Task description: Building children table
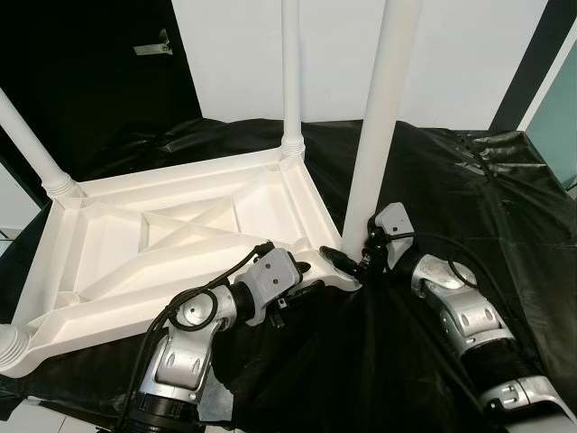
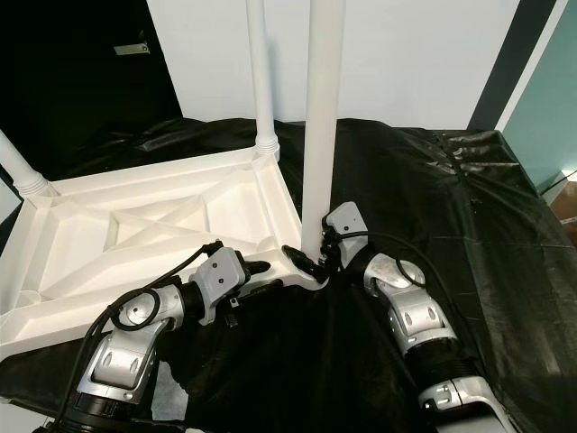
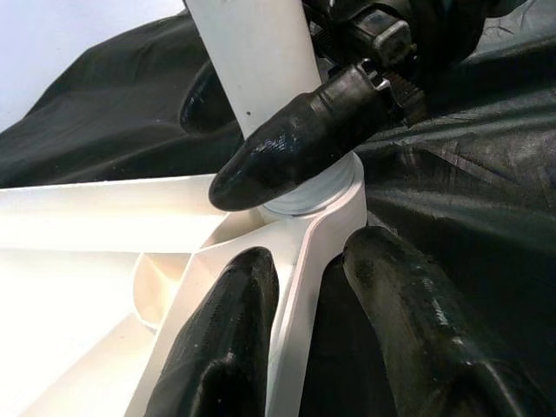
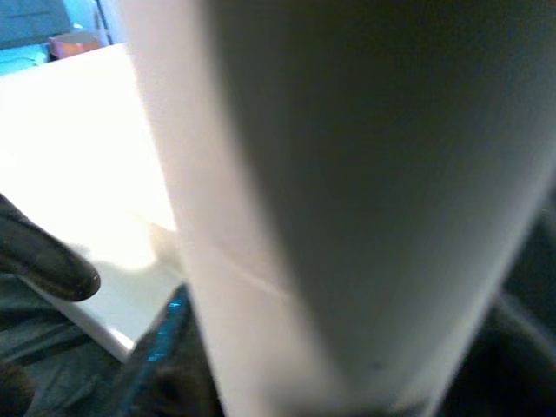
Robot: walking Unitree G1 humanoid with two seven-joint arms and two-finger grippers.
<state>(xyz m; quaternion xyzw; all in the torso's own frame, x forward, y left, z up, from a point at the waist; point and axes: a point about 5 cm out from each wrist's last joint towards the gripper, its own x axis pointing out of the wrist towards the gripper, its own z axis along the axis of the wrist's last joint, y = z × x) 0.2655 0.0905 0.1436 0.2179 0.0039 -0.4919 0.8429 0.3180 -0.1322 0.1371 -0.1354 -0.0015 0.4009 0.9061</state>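
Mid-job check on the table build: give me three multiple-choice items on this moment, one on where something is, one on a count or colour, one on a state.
1. Where is the right gripper?
A. On the base of the near-corner leg
B. On the far leg
C. Hanging idle

2. How many legs stand on the upturned tabletop, counting the one being fitted?
A. Two
B. Four
C. Six

3. How do the left gripper's fingers sit?
A. Shut on the black cover
B. Straddling the tabletop's rim at the near corner
C. Away from the table

Answers: 1 A, its fingers grip that leg just above the socket. 2 B, a leg rises at each corner: far middle, far left, near left and the held one. 3 B, the left wrist view shows one finger on each side of the rim.
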